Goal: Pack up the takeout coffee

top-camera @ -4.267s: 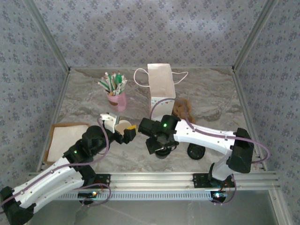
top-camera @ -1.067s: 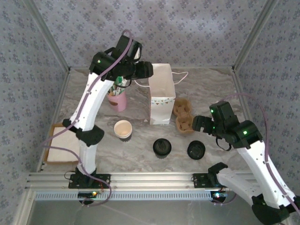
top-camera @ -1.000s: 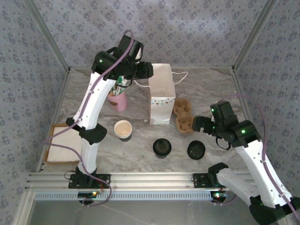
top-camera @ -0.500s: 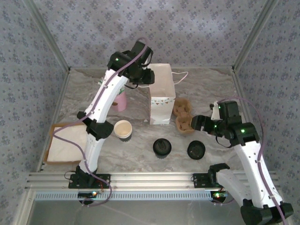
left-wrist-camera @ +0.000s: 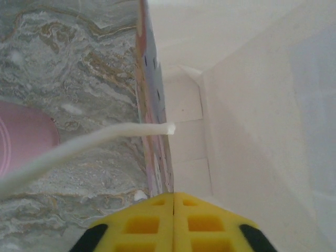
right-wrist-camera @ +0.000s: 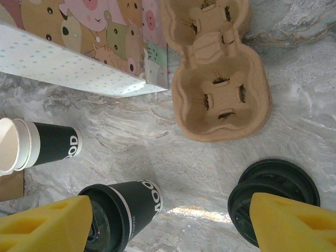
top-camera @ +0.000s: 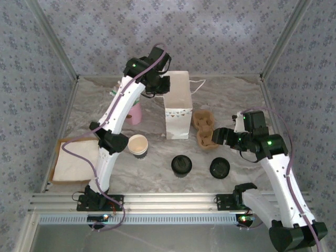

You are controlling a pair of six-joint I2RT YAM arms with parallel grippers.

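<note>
Left gripper (left-wrist-camera: 173,196): clenched on paper bag (top-camera: 177,107) rim, 12 o'clock.
Right gripper (right-wrist-camera: 168,210): released, empty.
Risk: my tugging may tip the bag toward 9 o'clock.

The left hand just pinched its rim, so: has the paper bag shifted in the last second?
Yes: the paper bag has slid slightly left, away from the cardboard cup carrier, which stayed put.
</note>
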